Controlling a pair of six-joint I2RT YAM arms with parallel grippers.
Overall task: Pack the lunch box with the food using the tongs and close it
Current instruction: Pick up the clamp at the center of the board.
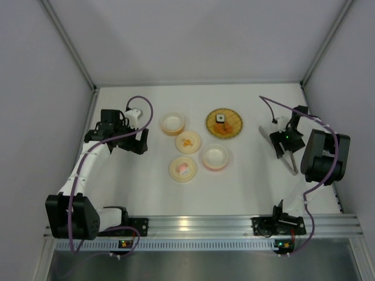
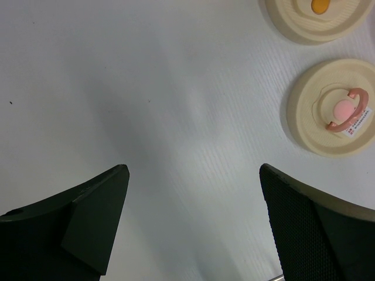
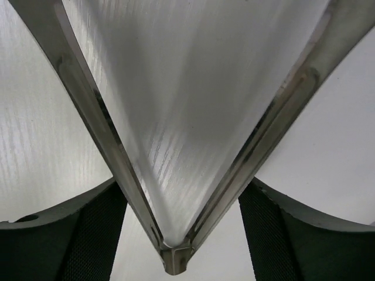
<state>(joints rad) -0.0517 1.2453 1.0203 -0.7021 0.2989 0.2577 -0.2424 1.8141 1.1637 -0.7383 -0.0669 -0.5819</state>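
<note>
While left fingers (image 2: 88,228) hang wide apart over counter (image 2: 176,88), right fingers (image 3: 76,234) (seen from wrist cam) touch both arms of tongs (image 3: 176,257) nr. hinge end.

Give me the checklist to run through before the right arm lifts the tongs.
1. The tongs sit between the pads of the right gripper, near the hinge: ok.
2. Firm hold on both tong arms: cannot tell.
3. The left gripper is open and holds nothing: ok.
4. The food cube lies on the woven plate: ok.
5. The orange-rimmed bowl and the pink-rimmed bowl are uncovered: ok.
</note>
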